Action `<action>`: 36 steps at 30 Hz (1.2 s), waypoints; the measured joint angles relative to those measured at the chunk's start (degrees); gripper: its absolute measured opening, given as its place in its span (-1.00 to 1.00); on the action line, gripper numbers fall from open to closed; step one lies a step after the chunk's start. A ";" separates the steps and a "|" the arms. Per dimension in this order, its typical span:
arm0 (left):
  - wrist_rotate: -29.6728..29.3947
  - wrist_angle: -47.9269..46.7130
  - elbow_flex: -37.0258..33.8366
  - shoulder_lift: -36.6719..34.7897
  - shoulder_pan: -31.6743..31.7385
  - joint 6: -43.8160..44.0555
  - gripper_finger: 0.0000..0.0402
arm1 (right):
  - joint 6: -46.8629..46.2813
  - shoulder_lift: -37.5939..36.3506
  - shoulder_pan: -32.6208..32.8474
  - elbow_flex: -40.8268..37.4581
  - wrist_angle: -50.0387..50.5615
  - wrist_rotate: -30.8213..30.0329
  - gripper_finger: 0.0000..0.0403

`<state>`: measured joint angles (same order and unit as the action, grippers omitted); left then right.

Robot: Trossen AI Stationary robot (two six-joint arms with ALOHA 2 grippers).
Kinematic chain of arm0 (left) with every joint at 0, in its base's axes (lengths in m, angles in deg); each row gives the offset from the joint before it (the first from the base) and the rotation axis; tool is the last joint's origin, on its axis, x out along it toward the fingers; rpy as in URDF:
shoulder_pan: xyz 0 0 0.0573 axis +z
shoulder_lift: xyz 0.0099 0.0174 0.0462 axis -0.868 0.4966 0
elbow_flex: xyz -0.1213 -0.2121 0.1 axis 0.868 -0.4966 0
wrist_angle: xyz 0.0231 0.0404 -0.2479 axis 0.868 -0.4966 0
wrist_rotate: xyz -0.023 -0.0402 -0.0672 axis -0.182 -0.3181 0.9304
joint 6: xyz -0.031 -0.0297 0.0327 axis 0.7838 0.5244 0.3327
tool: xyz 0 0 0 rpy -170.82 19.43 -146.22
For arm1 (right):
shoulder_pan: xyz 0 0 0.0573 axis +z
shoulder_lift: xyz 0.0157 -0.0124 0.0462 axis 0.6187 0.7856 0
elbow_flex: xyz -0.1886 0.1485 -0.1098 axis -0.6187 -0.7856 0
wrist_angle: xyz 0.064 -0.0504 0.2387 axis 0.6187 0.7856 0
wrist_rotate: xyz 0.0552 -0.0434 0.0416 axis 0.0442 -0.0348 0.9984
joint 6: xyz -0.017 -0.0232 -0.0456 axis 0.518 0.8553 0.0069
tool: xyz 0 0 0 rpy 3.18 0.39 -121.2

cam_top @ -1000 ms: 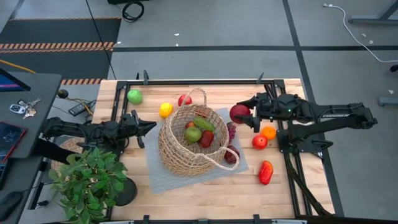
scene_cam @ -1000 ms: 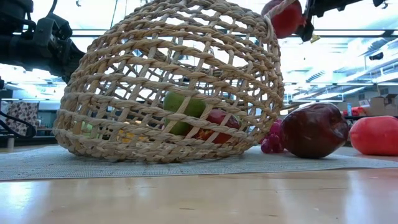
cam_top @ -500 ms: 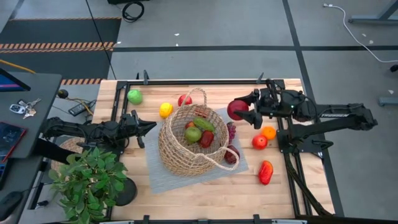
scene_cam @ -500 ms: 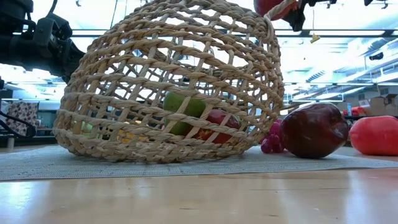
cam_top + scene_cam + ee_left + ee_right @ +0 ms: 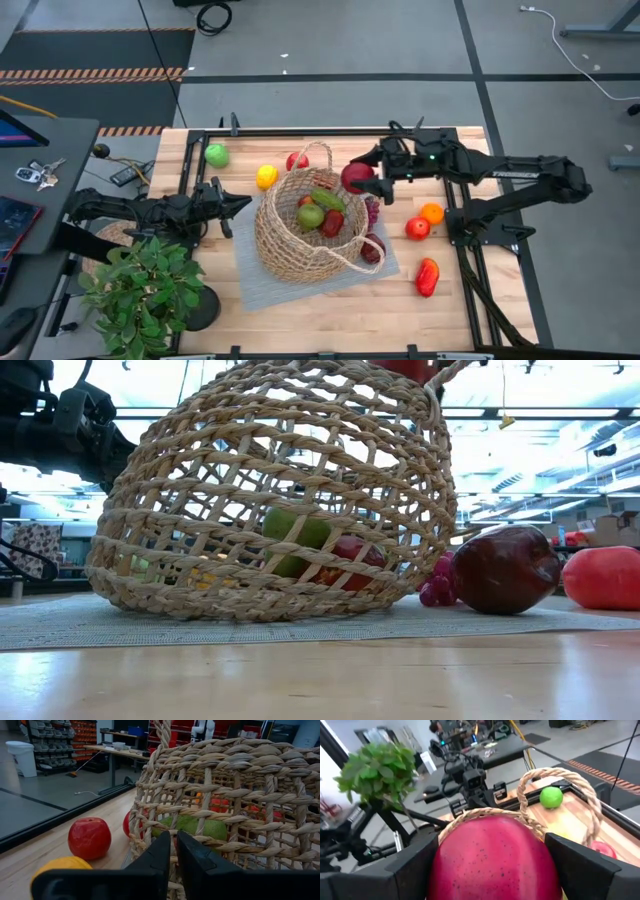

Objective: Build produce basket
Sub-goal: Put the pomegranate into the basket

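Jaws of the right gripper (image 5: 363, 178) are spread wide around a dark red apple (image 5: 357, 177), pinching it on both sides and holding it in the air just over the basket's (image 5: 300, 228) right rim; in the right wrist view the apple (image 5: 492, 857) fills the space between the fingers (image 5: 585, 865). Left gripper (image 5: 243, 203) has its jaws pressed together with nothing in them, its tip just beside the basket's left wall. That basket stands upright on a grey mat (image 5: 255, 285) in the middle of the counter (image 5: 330, 320), with a green apple (image 5: 311, 216), a red fruit (image 5: 332, 223) and a green vegetable (image 5: 327, 199) inside. Near the basket's far-left side lie a lemon (image 5: 266, 176), a red apple (image 5: 296, 161) and, farther off, a green fruit (image 5: 216, 154). To the basket's right are an orange (image 5: 431, 212), a small red fruit (image 5: 417, 228) and a red pepper (image 5: 427, 276). A potted plant (image 5: 140, 290) stands well left of it.
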<state>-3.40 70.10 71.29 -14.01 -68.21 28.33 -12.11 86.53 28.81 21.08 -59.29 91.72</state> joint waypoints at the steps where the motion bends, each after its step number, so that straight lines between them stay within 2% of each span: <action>1: 0.00 0.00 0.00 0.00 0.00 -0.02 -0.80 | 0.14 1.04 0.00 1.10 -0.03 0.12 0.78; 6: 0.00 0.01 0.00 -0.01 -0.01 0.00 -0.82 | 1.84 5.22 1.32 7.49 2.36 -0.16 0.78; 9: 0.00 0.02 -0.01 -0.01 -0.02 0.00 -0.84 | 8.39 7.83 3.17 10.94 3.69 -2.28 0.78; 12: 0.01 0.00 -0.02 -0.01 0.00 -0.02 -0.83 | 20.89 10.01 5.58 13.59 4.64 -5.24 0.78; 19: 0.00 0.02 0.00 -0.02 0.00 -0.02 -0.80 | 61.31 12.41 9.87 14.76 6.32 -12.53 0.78; 23: -0.01 0.02 -0.02 -0.02 0.00 -0.01 -0.82 | 76.38 13.99 11.76 14.76 5.17 -19.66 0.78; 28: 0.00 -0.07 -0.01 -0.01 -0.01 -0.02 -0.84 | 86.22 15.14 14.48 14.70 3.93 -26.33 0.78; 36: 0.00 -0.07 0.00 0.00 -0.02 -0.02 -0.80 | 95.57 15.42 18.22 14.72 0.87 -33.83 0.78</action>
<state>-3.40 70.03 71.29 -14.01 -68.23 28.31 83.46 101.95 47.03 35.80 -58.41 57.89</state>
